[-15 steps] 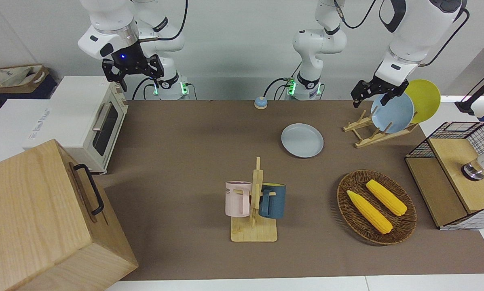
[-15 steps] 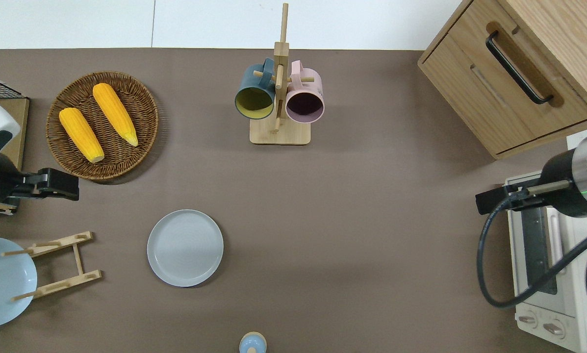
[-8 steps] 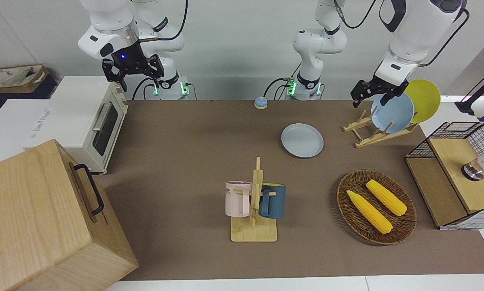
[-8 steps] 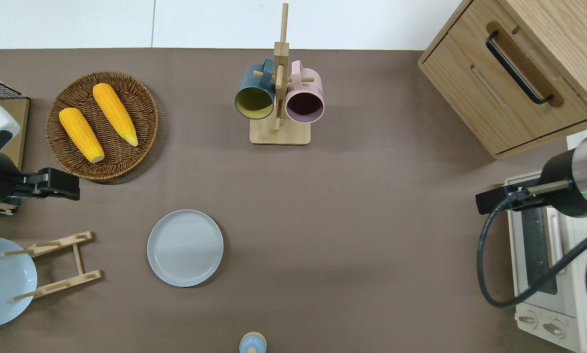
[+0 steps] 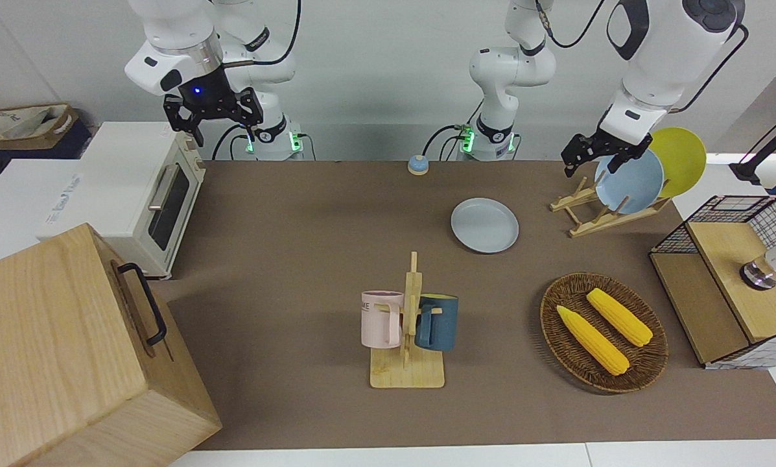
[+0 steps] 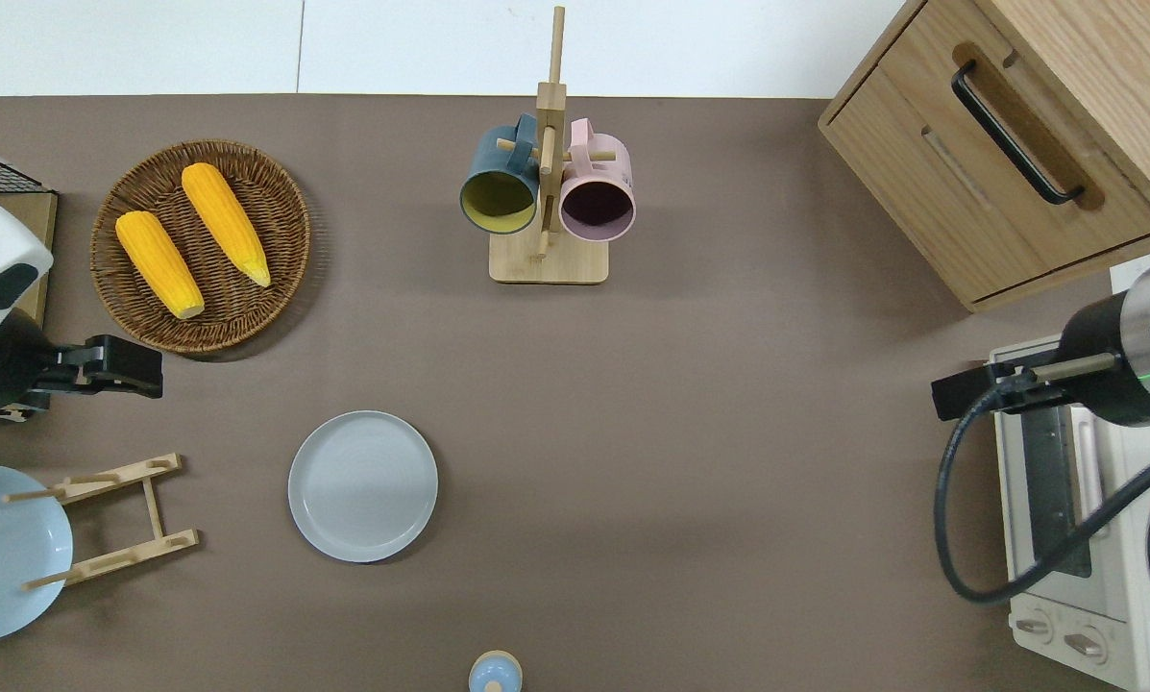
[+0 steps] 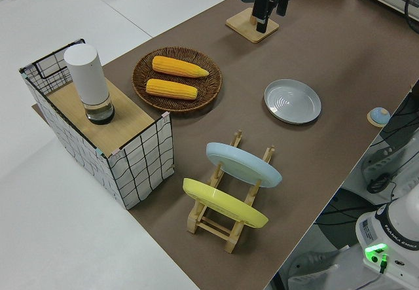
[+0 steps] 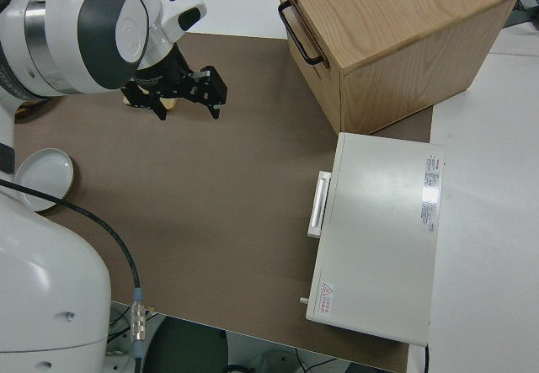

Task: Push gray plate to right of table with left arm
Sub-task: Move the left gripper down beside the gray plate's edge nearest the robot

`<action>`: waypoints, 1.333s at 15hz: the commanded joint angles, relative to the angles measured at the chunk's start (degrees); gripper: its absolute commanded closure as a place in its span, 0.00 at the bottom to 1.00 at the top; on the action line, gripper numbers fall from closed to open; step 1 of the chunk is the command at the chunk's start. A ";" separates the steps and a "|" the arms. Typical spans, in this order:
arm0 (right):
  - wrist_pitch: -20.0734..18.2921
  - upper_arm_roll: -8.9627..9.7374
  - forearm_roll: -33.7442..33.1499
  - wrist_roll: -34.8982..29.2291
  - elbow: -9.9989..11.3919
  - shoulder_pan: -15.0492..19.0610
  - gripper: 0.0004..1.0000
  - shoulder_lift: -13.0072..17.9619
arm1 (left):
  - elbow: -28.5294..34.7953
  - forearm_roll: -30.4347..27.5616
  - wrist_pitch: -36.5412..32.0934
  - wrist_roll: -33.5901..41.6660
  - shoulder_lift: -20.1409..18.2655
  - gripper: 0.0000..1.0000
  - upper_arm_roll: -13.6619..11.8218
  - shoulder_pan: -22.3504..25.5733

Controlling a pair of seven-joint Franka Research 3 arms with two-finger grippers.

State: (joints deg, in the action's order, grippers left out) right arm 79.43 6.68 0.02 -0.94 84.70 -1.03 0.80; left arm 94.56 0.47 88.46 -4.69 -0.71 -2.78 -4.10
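The left gripper [image 6: 142, 366] hovers empty, fingers apart, at ten o'clock of the gray plate [image 6: 363, 486], which lies flat and bare on the table [image 6: 690, 432]. The right arm is parked.

Gray plate [image 5: 484, 225] flat on brown table [image 5: 297, 214]

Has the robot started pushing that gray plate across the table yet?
Not yet. The gray plate lies flat and untouched toward the left arm's end of the table. The left gripper hangs in the air between basket and plate rack. The whole push remains.
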 commanded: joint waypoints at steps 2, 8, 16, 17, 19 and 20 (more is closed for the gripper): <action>-0.77 0.79 0.25 -0.73 -0.50 1.12 0.02 0.17 | 15.10 -0.91 10.57 0.39 -6.57 0.00 -0.21 0.23; -0.77 0.79 0.33 -0.73 -0.50 1.12 0.02 0.17 | 32.32 -0.91 25.94 0.39 -11.32 0.00 0.31 0.50; -0.77 0.79 0.33 -0.73 -0.50 1.12 0.02 0.17 | 47.71 -2.05 41.15 0.39 -12.12 0.00 1.46 0.50; -0.77 0.88 0.33 -0.73 -0.50 1.12 0.02 0.17 | 49.21 -2.06 43.09 0.21 -12.03 0.00 1.89 0.50; -0.77 0.79 0.33 -0.73 -0.50 1.12 0.02 0.17 | 50.72 -2.23 45.21 -0.32 -11.59 0.00 2.51 0.50; -0.77 0.79 0.33 -0.73 -0.50 1.12 0.02 0.17 | 50.90 -2.32 45.48 -0.40 -11.07 0.01 2.51 0.50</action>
State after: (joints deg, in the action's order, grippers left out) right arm 79.43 6.68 0.02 -0.94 84.70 -1.03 0.80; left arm 141.96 -0.79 130.73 -4.75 -10.40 -1.02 -4.00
